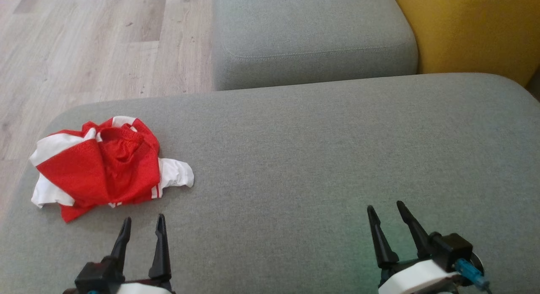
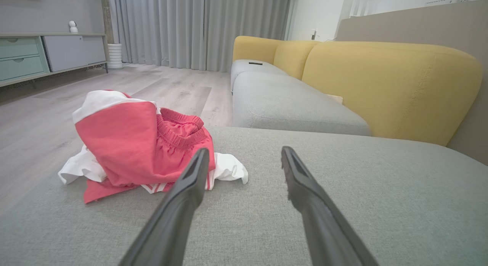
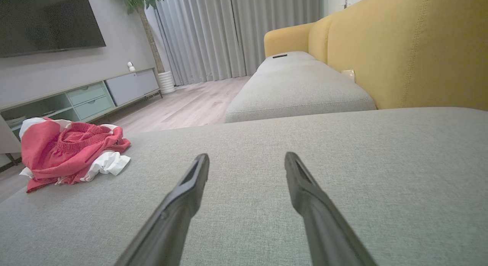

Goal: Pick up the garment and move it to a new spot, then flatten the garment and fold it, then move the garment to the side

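Grey sofa seat [image 1: 316,159] spreads wide beneath us, and we're low over its near edge. Our left fingers [image 1: 160,243] are spread apart, tips aimed at twelve o'clock in the head view, nothing between them. The left wrist view agrees, with both dark fingers [image 2: 190,182] splayed over bare fabric. On the other side our right fingers [image 1: 382,239] stand just as wide, leaning a touch toward eleven o'clock, and they hold nothing. In the right wrist view those fingers [image 3: 187,189] are parted above plain cushion.

Moving outward, and there's the garment [image 1: 101,167]! It sits at about eleven o'clock from the left fingers, near their tips but apart from them. It's a crumpled heap of red mesh with white panels, close to the seat's left edge. From the right fingers it's well apart, out around ten o'clock.

In the left wrist view the garment [image 2: 133,144] bunches up at ten o'clock, its elastic waistband gaping, and one finger crosses in front of its white hem. In the right wrist view the garment [image 3: 61,151] lies far over at nine o'clock.

Farther out in the head view, a second grey seat [image 1: 312,36] sits at twelve o'clock, a yellow backrest [image 1: 468,28] at one, and wooden floor [image 1: 84,45] at eleven. Beyond that, the wrist views give us grey curtains [image 2: 198,25], a low cabinet [image 2: 38,56] with green drawers, and a dark screen [image 3: 45,21] on the wall.
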Robot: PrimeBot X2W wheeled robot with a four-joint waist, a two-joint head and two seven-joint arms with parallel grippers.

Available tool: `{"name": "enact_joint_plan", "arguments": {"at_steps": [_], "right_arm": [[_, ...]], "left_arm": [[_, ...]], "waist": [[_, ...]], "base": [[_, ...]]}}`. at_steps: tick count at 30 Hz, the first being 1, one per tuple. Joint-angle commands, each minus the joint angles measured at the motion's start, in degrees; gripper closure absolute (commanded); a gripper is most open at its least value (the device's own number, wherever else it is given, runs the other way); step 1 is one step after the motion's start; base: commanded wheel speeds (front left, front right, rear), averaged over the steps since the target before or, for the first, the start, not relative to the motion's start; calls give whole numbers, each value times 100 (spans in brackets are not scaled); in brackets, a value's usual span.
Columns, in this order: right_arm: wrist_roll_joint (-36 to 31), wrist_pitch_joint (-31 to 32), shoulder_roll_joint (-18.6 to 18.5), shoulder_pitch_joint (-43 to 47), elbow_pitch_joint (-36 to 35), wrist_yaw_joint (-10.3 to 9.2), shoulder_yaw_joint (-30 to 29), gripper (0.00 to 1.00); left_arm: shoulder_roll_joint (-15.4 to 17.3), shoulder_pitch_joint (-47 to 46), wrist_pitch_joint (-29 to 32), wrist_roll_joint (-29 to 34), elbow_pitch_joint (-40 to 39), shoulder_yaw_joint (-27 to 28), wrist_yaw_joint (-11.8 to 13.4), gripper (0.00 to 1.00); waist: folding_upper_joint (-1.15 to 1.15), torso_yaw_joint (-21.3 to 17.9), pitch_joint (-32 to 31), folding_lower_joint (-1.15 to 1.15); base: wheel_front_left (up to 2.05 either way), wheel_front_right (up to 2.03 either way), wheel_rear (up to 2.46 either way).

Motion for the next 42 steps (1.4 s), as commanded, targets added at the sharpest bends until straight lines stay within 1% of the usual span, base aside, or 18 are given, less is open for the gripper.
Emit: {"name": "enact_joint_plan", "arguments": {"at_steps": [1, 9, 16, 21, 29, 36, 42], "right_arm": [[-2, -78, -38, -168, -165, 30, 104, 0], [36, -78, -38, -159, -156, 30, 9, 0], [60, -78, -38, -91, -169, 30, 16, 0], [86, -78, -38, -39, -188, 30, 12, 0], [155, -78, -38, 14, -218, 30, 25, 0], [254, -78, -38, 65, -248, 30, 59, 0], [304, -78, -38, 89, -248, 30, 44, 0]], "left_arm": [[31, -183, -70, -17, -155, 192, -12, 0], [31, -187, -70, -95, -7, 183, -45, 0], [31, -204, -70, -83, 88, 197, -37, 0], [31, -204, -70, 27, 95, 238, -19, 0], [31, -150, -70, 241, 91, 391, 20, 0], [31, -103, -70, 372, 68, 562, 2, 0], [31, -61, -70, 431, 32, 690, -9, 0]], "waist": [[0, 0, 2, 0], [0, 41, 14, 0], [0, 314, 5, 0], [0, 673, 11, 0], [0, 1393, 24, 0], [0, 1980, -26, 0], [0, 2349, -20, 0]], "base": [[0, 0, 0], [0, 0, 0], [0, 0, 0], [0, 0, 0], [0, 0, 0], [0, 0, 0], [0, 0, 0]]}}
